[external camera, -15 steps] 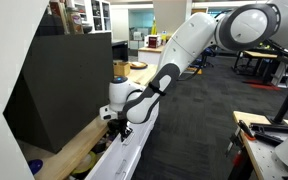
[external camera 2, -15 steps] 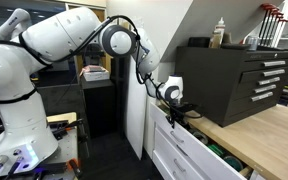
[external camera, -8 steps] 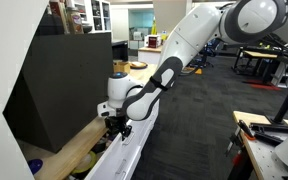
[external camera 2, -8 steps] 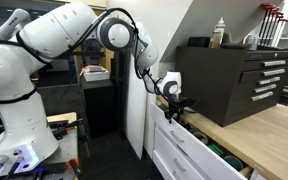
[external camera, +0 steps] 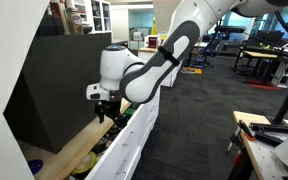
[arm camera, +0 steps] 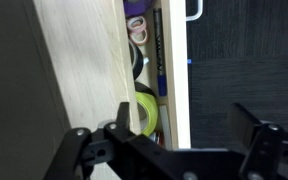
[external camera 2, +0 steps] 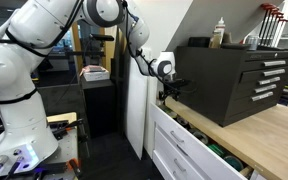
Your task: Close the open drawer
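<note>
The drawer [arm camera: 174,60] is a long white one under a wooden worktop [arm camera: 84,70]. In the wrist view a narrow gap shows between its flat front and the worktop edge. Inside lie a yellow-green tape roll [arm camera: 146,112] and other rolls [arm camera: 137,30]. Its metal handle [arm camera: 192,10] sits at the top. My gripper [arm camera: 189,125] hovers above the drawer front, jaws open and empty. In both exterior views the gripper [external camera: 106,112] [external camera 2: 170,92] hangs just above the worktop edge, clear of the drawer [external camera: 124,150] [external camera 2: 179,140].
A big black cabinet [external camera: 64,85] [external camera 2: 234,80] stands on the worktop close behind the gripper, with bottles [external camera 2: 220,32] on top. More white drawer fronts [external camera 2: 172,165] lie below. A workbench [external camera: 269,140] stands across the dark floor.
The gripper has gone from partly open to fully open and risen up off the drawer front toward the black cabinet. The arm has lifted with it.
</note>
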Controlling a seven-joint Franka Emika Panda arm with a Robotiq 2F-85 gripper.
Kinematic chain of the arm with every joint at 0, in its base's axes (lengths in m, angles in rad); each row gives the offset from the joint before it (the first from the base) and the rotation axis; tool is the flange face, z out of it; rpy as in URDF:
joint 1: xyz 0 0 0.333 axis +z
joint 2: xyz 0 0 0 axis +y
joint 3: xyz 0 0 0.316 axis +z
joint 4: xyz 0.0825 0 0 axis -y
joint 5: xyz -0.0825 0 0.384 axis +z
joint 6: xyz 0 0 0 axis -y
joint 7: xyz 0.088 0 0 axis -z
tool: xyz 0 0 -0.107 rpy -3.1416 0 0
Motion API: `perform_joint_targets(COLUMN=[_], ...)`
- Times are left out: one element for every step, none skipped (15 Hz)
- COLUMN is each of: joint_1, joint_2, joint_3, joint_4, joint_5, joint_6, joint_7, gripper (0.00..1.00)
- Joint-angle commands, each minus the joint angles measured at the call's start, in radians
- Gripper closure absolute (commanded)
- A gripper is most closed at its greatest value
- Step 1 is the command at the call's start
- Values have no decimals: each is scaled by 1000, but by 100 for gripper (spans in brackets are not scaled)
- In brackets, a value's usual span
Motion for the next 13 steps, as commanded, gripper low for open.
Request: perform_joint_targets(joint_1=[39,48,59,72,88,101,112,124,131,138,145,102,109], joint_2=[-137,-154,-170,-184,-198,-209,-224,-233,-240,-247,-257,-190,-196], joint_3=[-25,-29,-36,-45,-58,-70,-79,-90,-93,-98,-102,-60,-66], joint_4=[-127,-141,-159,-175,-192,-210,-230,-245,-258,-272,-289,-214,-226], joint_5=[34,39,39,31,17,2,-7,-19,-26,-42,-63,-35,-46], joint_6=[-91,-127,-144,-159,-161,-154,-151,-145,-152,-150,-151,-144,-144], joint_7=[143,192,247,308,375,442,506,571,622,671,713,620,653], gripper=[0,0,0,0,0,0,0,0,0,0,0,0,0])
